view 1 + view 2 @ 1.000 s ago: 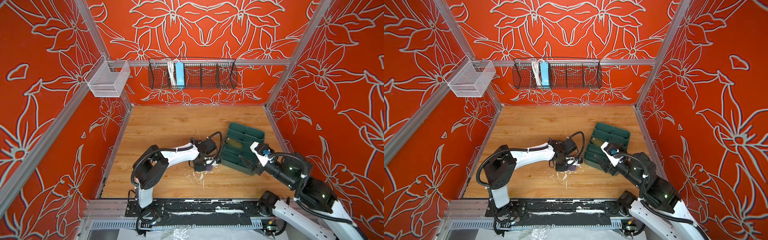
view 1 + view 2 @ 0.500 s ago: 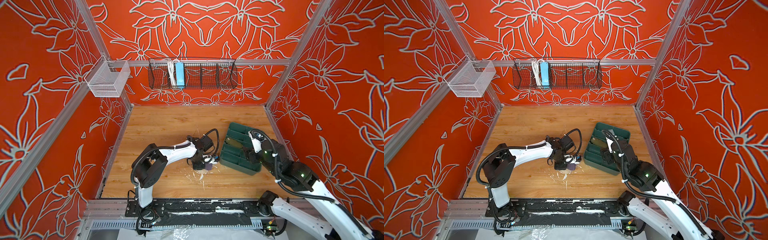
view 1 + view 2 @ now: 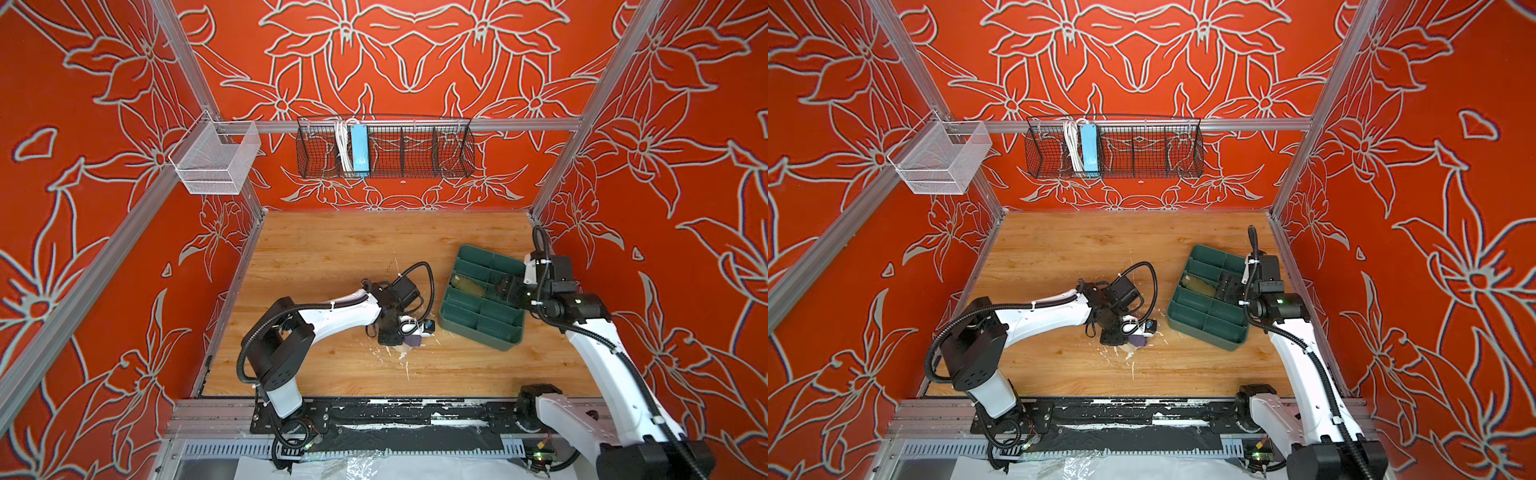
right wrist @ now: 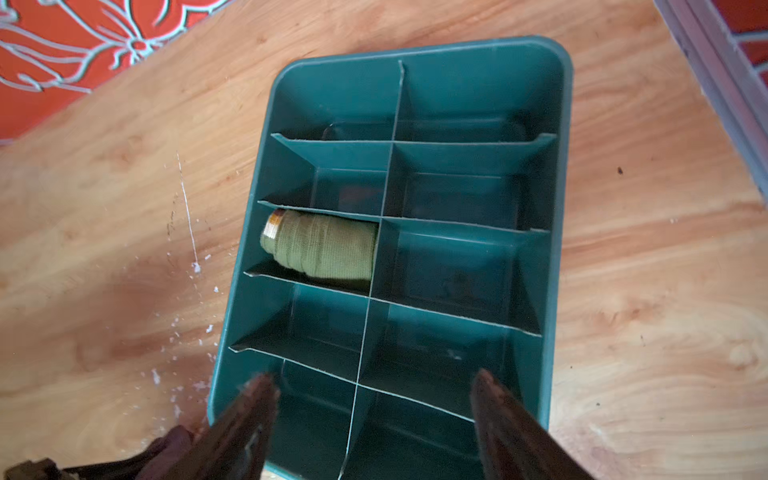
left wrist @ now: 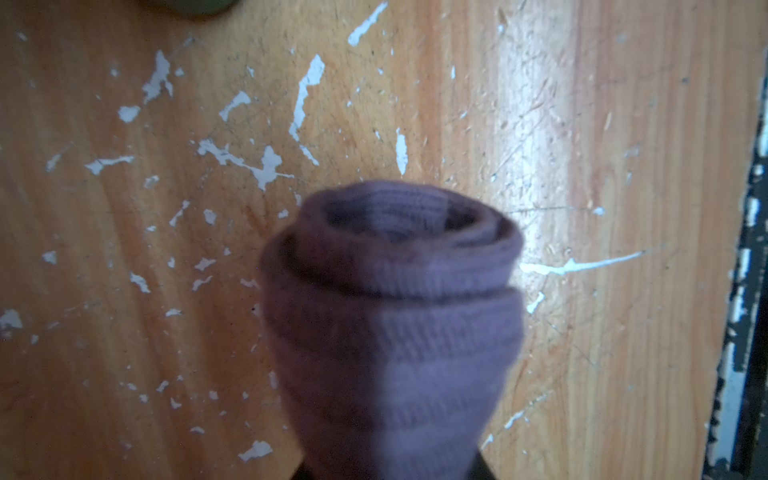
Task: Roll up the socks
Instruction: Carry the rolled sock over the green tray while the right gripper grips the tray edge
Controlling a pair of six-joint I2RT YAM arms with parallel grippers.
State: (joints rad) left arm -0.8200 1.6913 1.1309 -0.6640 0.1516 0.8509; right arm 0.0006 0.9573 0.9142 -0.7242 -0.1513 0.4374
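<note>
- Nearest you, the left gripper [image 3: 409, 334] is clamped on the purple sock [image 5: 390, 316]. The left wrist view shows the sock as a tight roll seen end-on, its coiled layers plain.
- That roll sits low over the table [image 5: 582, 124], near its middle and just beside the tray [image 4: 567, 83]. You cannot tell whether it touches the wood.
- Expect the roll to be light, soft and springy. The ribbed knit should grip the pads well, so slipping is a small worry. Unwinding is the bigger one.
- Take hold across the roll's middle, squeezing all layers together with the loose outer end trapped under a pad. A pinch on the outer layer alone would likely peel it open. Nothing here can break, so a firm squeeze does no harm.
- Farther back, the right gripper [image 4: 372, 378] hovers over the middle of the tray's right long side, jaws spread wide and empty.
- The olive sock [image 4: 324, 249] already lies rolled in the tray's middle row, in the compartment on the side facing the left arm. It fills that slot snugly.
- Judging by this, one sock is stowed and yours needs a free compartment. Lower it on its side so the walls keep it wound.
- Farthest off, the basket [image 3: 386, 149] on the back wall plays no part.
</note>
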